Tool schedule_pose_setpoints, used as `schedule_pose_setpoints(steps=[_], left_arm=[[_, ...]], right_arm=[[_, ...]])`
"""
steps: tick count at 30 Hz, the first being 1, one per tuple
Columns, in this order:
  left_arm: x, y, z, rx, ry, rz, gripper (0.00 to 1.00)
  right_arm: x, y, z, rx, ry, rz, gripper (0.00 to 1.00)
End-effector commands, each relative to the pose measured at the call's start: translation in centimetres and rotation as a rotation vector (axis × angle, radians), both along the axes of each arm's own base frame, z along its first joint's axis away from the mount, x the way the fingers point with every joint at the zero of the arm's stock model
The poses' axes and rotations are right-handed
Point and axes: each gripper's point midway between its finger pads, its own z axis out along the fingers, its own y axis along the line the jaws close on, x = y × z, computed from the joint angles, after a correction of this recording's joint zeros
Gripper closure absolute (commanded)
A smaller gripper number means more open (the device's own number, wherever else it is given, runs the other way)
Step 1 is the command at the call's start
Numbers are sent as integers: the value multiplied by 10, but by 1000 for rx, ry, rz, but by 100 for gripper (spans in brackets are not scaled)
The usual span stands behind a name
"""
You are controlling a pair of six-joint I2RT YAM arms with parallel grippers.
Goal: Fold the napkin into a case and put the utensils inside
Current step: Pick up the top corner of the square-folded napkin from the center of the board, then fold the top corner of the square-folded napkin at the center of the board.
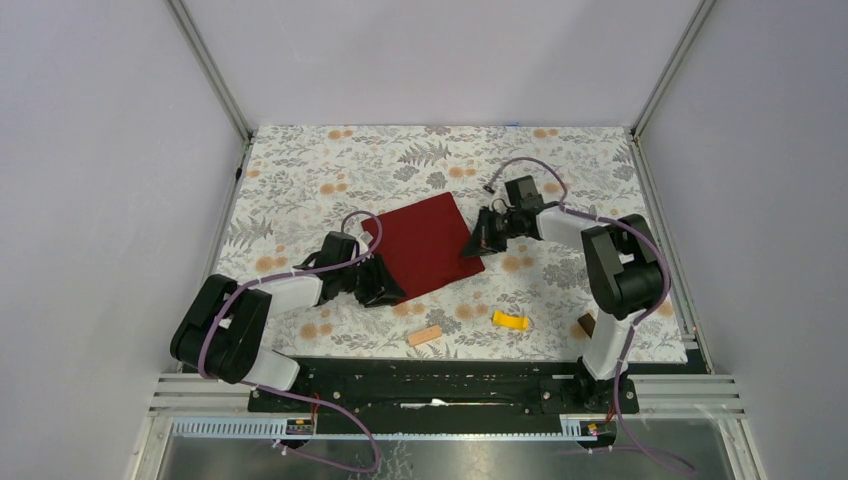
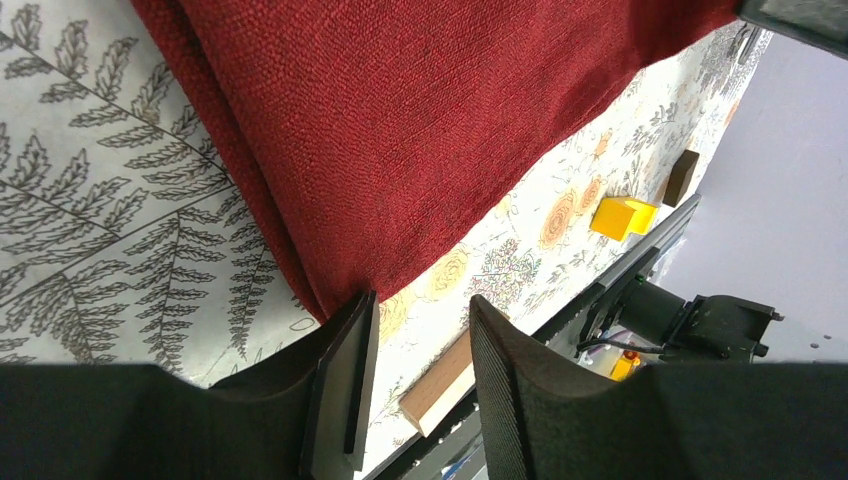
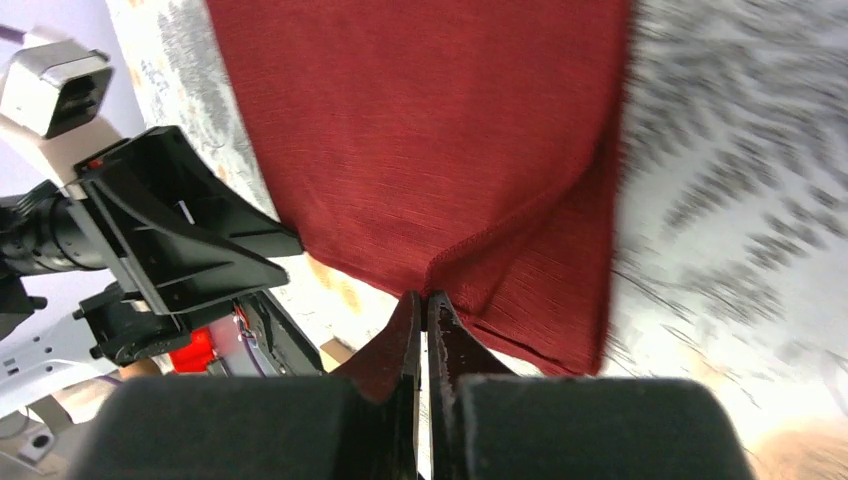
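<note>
Folding step: dark red woven cloth napkin (image 1: 425, 245) pinched at its right-hand corner.

Lies doubled over as a tilted square at mid-table, between both arms. Clenched on the hemmed cloth edge with the right gripper (image 3: 422, 305); parted and grasping nothing with the left gripper (image 2: 420, 310), right beside the near corner. Next, probably: lift the pinched edge and carry it across without dragging the lower layer, then press the crease. Only a partial sight of the utensils, in the left wrist view. Underneath, a white tablecloth printed with grey ferns and orange flowers (image 1: 300, 180); toward the front edge, a tan wooden block (image 1: 425, 335), a yellow block (image 1: 510, 321), a dark brown block (image 1: 586, 325). Around, plain pale walls (image 1: 100, 150).
</note>
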Motion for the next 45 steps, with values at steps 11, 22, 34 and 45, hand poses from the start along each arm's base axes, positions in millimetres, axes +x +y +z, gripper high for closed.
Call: schedule_pose_setpoints(steps=[11,22,34,45], left_arm=[[-6,14,-32,76,23,47,66],[5,13,-3,39,-60,89,63],[16,42,37,59,-140,214,53],[18,35,8,31,-66,164,68]], right_arm=[[40,159,28,163,-99,205,100],[86,217,21,261,-123,202,100],[90,223,19,298,-111,184,100],[91,233,21,314,-114,184,100]])
